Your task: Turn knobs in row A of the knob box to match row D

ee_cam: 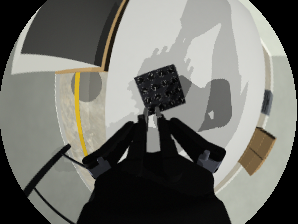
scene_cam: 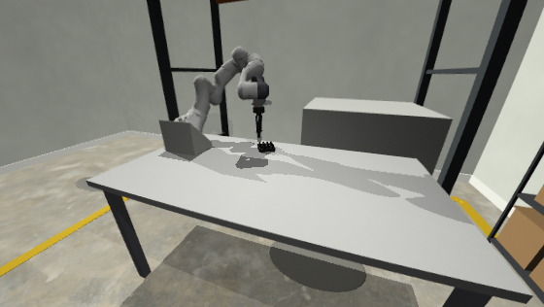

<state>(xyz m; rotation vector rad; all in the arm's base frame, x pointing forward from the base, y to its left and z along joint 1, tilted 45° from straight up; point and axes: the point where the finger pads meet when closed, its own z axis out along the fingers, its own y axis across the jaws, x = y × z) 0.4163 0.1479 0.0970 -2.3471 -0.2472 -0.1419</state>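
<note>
The knob box [scene_cam: 267,149] is a small black block with rows of knobs, standing on the grey table at its far side. In the wrist view the knob box [ee_cam: 160,88] lies just beyond my fingertips; its knobs and marks are too small to read. My gripper [scene_cam: 258,133] points straight down and hovers a little above the box, at its left edge in the exterior view. In the wrist view my gripper [ee_cam: 151,112] has its fingers drawn nearly together with only a thin slit between them. Nothing is between them.
A grey wedge-shaped block [scene_cam: 184,138] stands on the table to the left of the box. A large grey cabinet [scene_cam: 374,128] stands behind the table. Black frame posts [scene_cam: 478,92] and a shelf with cardboard boxes [scene_cam: 525,233] are at the right.
</note>
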